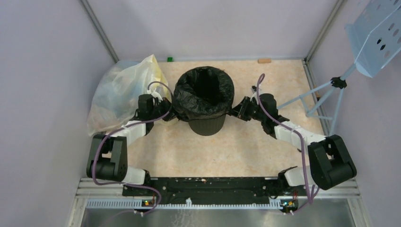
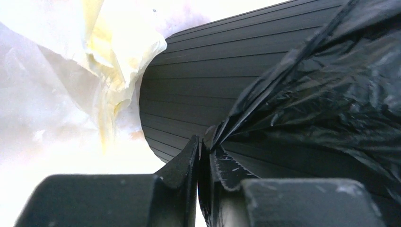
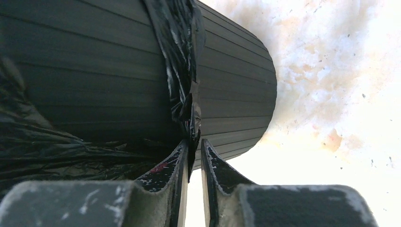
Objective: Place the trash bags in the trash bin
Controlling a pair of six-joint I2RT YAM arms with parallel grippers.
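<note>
The ribbed black trash bin (image 1: 206, 124) stands upright mid-table. The glossy black trash bag (image 1: 203, 101) lines it, its edge folded down over the rim. My left gripper (image 1: 166, 115) is at the bin's left side. In the left wrist view its jaws (image 2: 204, 144) stand a crack apart, with a strip of the bag (image 2: 331, 94) between them against the bin wall (image 2: 198, 80). My right gripper (image 1: 235, 112) is at the bin's right side. Its jaws (image 3: 195, 144) are slightly open, and a bag strip (image 3: 177, 56) hangs against one finger, with daylight in the gap.
A big translucent pale-yellow bag (image 1: 118, 92) with stuff inside lies at the back left, close behind the left arm. A light-blue perforated stand (image 1: 373, 38) rises at the right edge. A small green block (image 1: 169, 59) and a wooden block (image 1: 264, 60) sit at the back wall.
</note>
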